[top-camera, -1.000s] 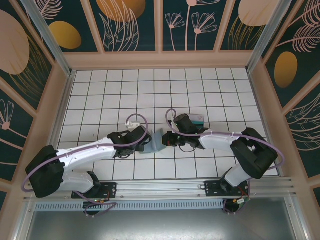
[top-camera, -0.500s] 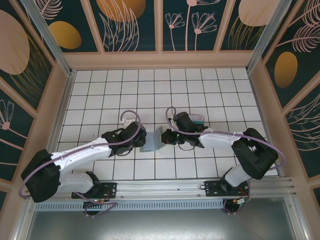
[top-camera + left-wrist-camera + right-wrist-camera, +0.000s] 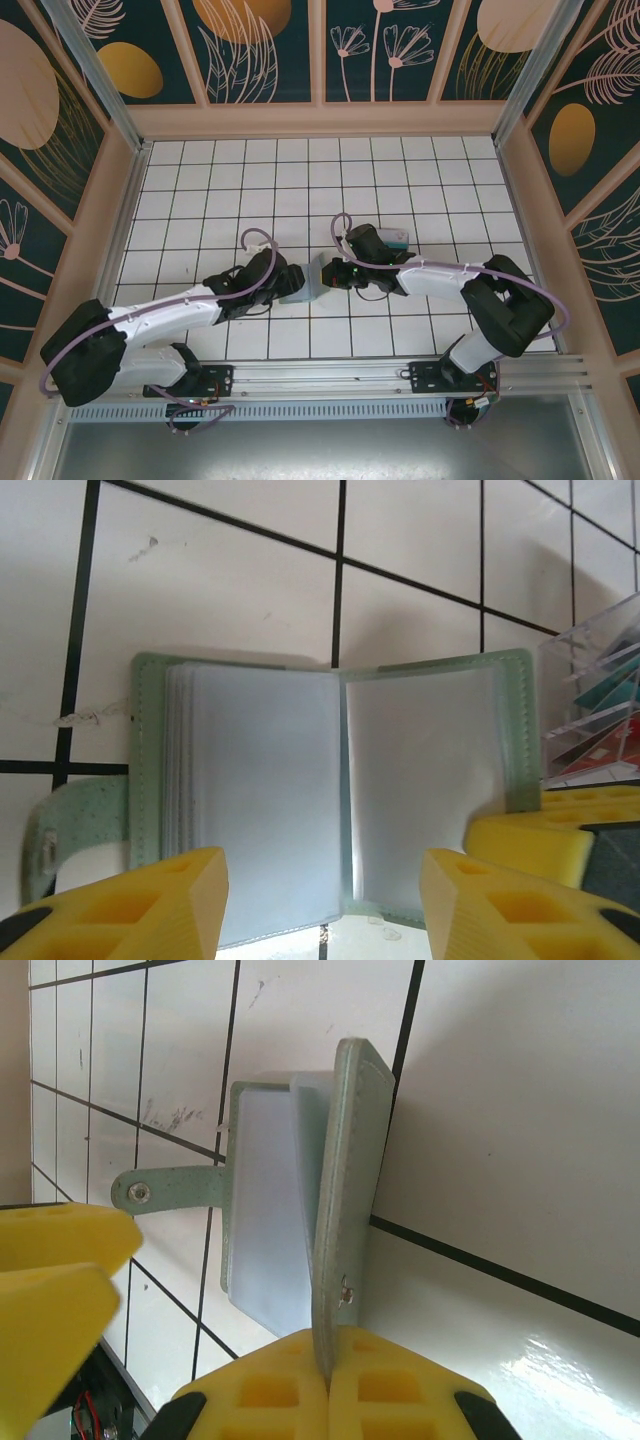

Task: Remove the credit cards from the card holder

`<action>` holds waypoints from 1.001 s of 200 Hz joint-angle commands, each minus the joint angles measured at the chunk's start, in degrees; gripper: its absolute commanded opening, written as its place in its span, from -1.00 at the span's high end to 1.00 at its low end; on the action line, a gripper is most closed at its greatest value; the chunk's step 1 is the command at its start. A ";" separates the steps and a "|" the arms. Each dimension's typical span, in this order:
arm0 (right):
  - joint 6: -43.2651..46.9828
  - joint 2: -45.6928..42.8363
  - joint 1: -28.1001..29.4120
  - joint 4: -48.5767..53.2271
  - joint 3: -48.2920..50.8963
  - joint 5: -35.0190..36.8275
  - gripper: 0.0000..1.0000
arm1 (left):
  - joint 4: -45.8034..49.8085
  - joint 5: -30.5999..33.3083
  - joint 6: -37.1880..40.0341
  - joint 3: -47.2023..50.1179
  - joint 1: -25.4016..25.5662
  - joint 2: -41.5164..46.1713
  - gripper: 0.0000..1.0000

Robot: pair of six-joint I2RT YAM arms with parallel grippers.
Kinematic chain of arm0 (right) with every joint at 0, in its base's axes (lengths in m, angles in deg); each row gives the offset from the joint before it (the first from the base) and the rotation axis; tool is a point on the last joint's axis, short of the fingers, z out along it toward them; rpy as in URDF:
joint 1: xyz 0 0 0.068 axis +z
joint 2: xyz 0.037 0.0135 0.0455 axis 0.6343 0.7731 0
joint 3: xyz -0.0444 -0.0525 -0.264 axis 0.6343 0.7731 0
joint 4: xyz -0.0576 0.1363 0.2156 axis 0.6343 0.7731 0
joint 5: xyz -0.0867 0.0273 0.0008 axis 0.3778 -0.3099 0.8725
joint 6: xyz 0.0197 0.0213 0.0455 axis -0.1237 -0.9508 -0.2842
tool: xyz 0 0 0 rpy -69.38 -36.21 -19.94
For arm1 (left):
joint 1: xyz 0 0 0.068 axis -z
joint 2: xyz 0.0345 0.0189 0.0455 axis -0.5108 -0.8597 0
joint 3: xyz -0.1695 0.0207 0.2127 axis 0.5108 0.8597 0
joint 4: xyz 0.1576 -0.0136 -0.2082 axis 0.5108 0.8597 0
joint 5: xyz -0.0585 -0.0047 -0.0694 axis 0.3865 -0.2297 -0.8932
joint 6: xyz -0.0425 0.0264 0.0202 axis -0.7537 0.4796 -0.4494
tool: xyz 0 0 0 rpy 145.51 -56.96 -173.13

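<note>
Left wrist view: left claw [image 3: 322, 895] now released, withdrawn from the open card holder [image 3: 300, 770]. The right claw [image 3: 328, 1382] stays clenched on its cover.

the white tiled table [image 3: 200, 190] bears the open card holder [image 3: 300, 287] near its front, with the credit cards [image 3: 398, 238] well apart, rightward.

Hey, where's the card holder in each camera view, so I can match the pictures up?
Top external: card holder just below centre, right gripper shut on its right edge.
Left wrist: the holder open across the middle, above the left gripper's spread fingers.
Right wrist: the holder edge-on at centre, one cover upright.
Shared landmark: the right gripper's yellow fingers clamping the holder's edge.
</note>
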 commanded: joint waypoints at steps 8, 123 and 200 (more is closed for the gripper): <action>-1.07 0.81 0.38 -2.42 0.64 -0.20 1.00 | -2.45 -0.56 -1.43 0.58 -0.08 -2.51 -0.04; -1.06 0.61 0.73 -2.46 0.84 -0.29 1.00 | -3.62 -2.15 -0.31 0.21 -0.16 -8.14 0.05; -0.97 0.56 0.90 -2.48 1.01 -0.20 1.00 | -0.97 -0.91 0.05 -1.17 -0.20 -8.01 0.06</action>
